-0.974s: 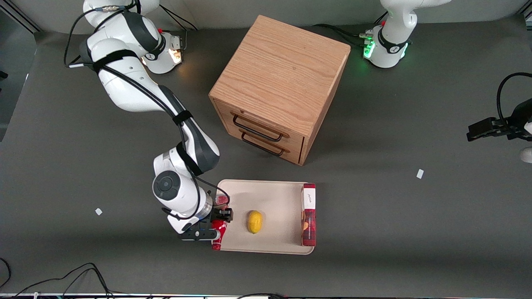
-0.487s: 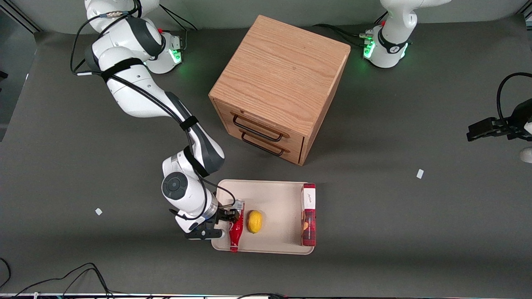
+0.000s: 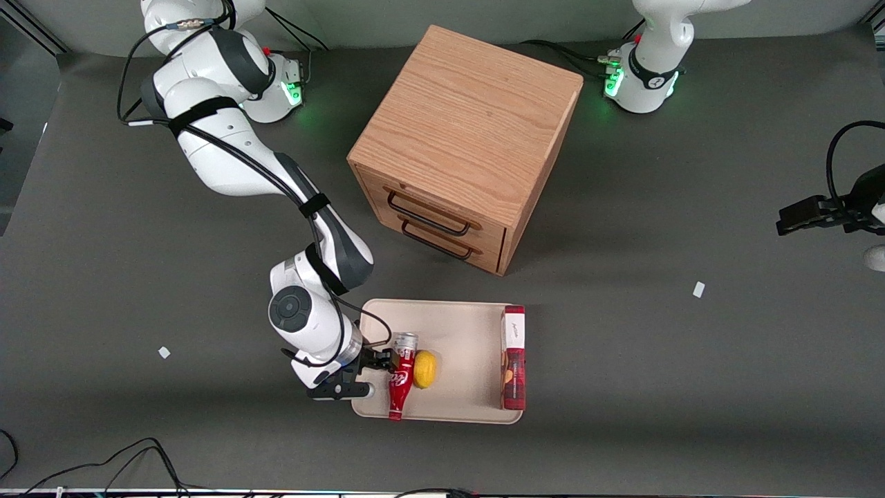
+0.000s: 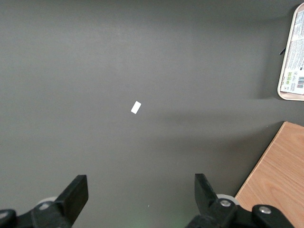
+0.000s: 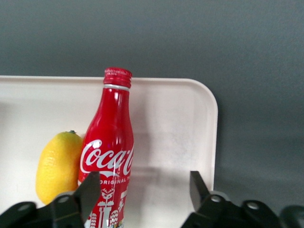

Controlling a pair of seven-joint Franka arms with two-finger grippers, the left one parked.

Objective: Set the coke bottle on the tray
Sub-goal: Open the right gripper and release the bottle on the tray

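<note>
The coke bottle lies flat on the beige tray, with its cap toward the front camera and its silvery base away from it. Its side touches a yellow lemon. My right gripper hangs at the tray's edge toward the working arm's end, open. In the right wrist view the coke bottle lies between the spread fingers of the gripper, close to one finger, on the tray next to the lemon.
A red-and-white box lies along the tray's edge toward the parked arm's end. The wooden drawer cabinet stands farther from the front camera than the tray. Small white scraps lie on the dark table.
My gripper carried the bottle from the tray's edge onto the tray, then opened. The bottle now lies against the lemon, free of the fingers.
</note>
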